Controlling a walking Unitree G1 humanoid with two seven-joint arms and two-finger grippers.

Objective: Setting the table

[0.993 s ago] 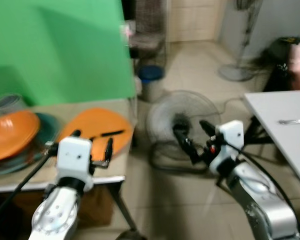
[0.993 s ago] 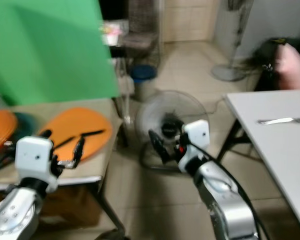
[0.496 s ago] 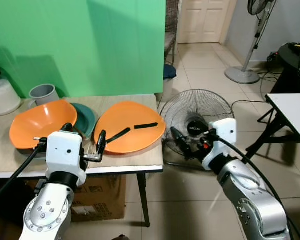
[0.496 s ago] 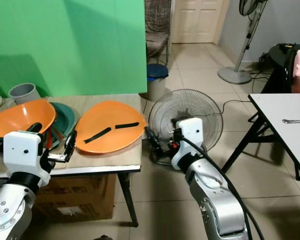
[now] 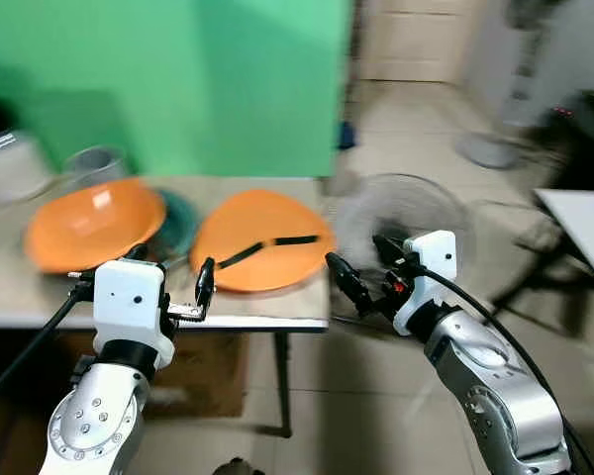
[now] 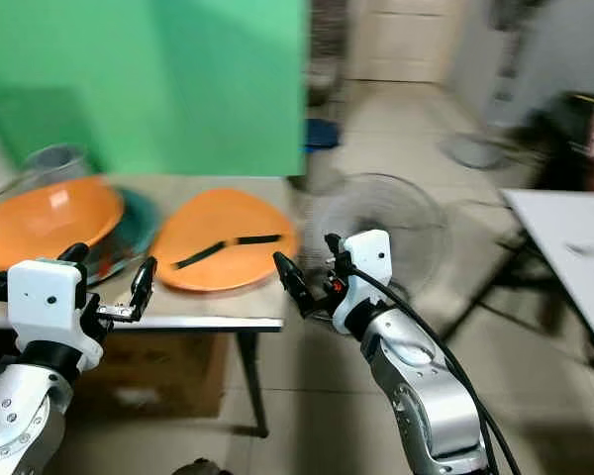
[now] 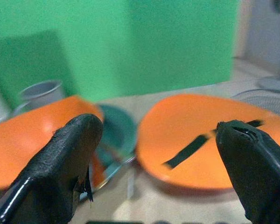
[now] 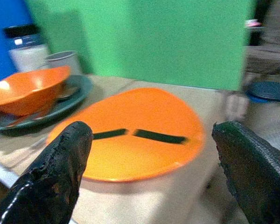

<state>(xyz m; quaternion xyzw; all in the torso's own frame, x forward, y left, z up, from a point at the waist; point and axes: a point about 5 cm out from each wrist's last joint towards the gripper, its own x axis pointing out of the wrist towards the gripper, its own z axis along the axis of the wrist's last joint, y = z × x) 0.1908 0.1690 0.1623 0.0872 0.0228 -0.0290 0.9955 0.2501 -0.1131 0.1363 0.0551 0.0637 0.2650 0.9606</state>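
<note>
Pincers (image 5: 173, 287) (image 5: 361, 267) spread, off table edge (image 5: 228, 323)

Green wall (image 5: 178, 79) far left, pale tiled floor (image 5: 406, 148), standing fan (image 6: 376, 233) mid-room, white table (image 6: 574, 267) at right.

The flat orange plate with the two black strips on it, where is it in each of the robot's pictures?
Left eye view: flat orange plate, middle, on the table's right end.
Right eye view: left of middle.
Left wrist view: right half, between the fingers.
Right wrist view: centre.
Shared landmark: the orange bowl on the teal plate beside it.
</note>
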